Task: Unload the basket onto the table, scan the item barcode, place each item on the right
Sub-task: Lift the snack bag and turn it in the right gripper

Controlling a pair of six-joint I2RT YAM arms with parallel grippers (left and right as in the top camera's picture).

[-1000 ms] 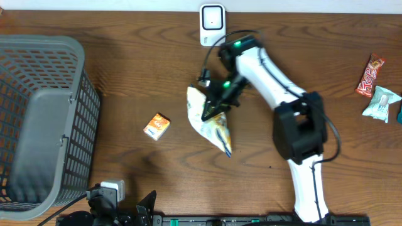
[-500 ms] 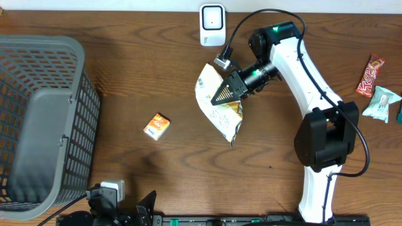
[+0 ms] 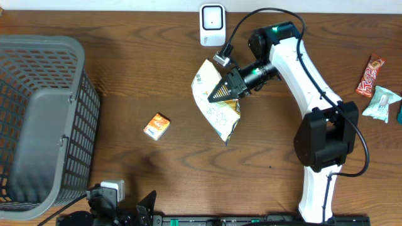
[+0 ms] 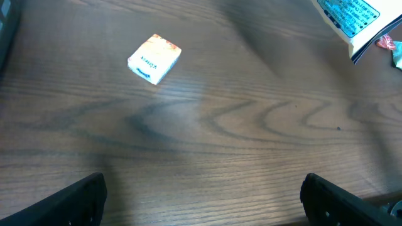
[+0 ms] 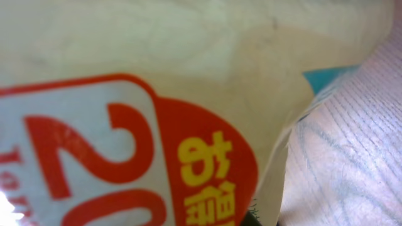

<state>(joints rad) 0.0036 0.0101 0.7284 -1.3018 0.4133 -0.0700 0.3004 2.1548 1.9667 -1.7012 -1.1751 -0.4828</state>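
Near the scanner (image 3: 212, 24), the right claw (image 3: 215, 95) pinches the snack bag (image 3: 220, 117); its long axis seemingly runs front-to-back.

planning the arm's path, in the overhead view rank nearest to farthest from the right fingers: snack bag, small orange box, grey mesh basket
1. Cream printed snack bag, held in the right fingers.
2. Small orange cardboard box, lower left.
3. Grey plastic mesh basket, far left.
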